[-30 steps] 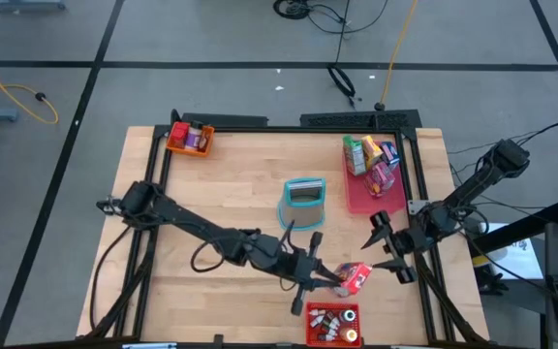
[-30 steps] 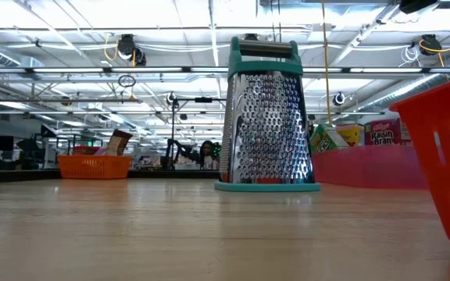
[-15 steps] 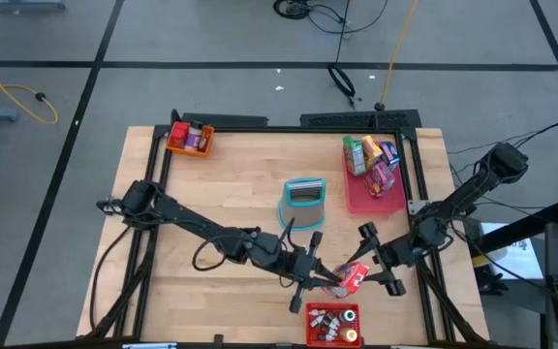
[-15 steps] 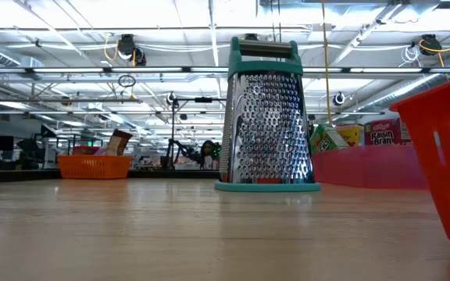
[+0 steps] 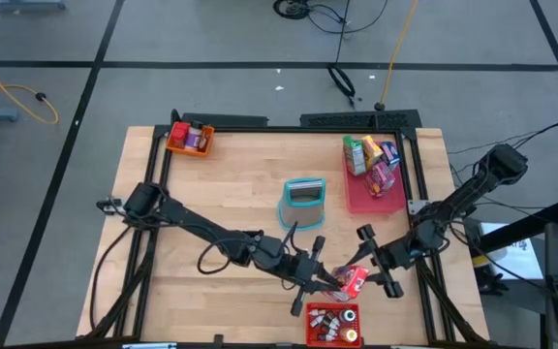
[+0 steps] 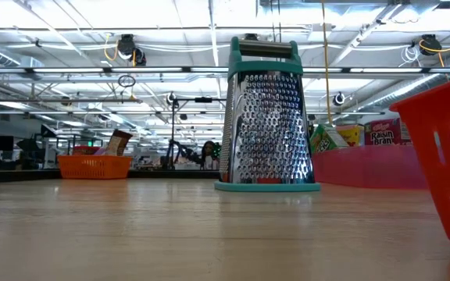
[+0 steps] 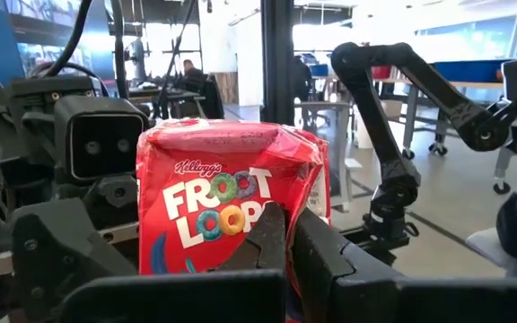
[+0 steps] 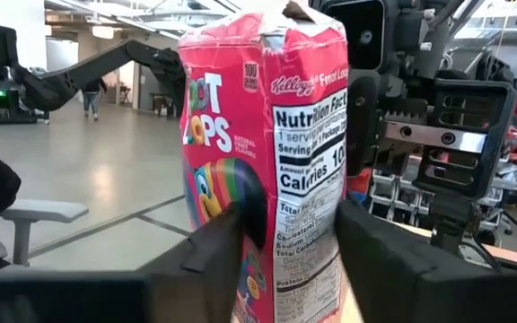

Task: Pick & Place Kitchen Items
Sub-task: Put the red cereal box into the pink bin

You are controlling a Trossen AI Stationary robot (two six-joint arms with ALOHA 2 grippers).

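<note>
The left gripper [image 5: 329,278] is clamped shut on the red Froot Loops box [image 5: 354,279], holding it upright above the table's near edge, just over the red bin [image 5: 332,325]; the right gripper [image 5: 376,260] faces it from the opposite side (fingers part-spread, straddling the box's narrow panel, contact unclear); the box's long axis stands vertical between both grippers, equally near.

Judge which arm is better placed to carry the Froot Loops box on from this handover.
Right, probably. The right gripper already straddles the Froot Loops box, fingers on both sides, and sits nearer the pink tray. The left gripper is shut on the box and need only let go.
</note>
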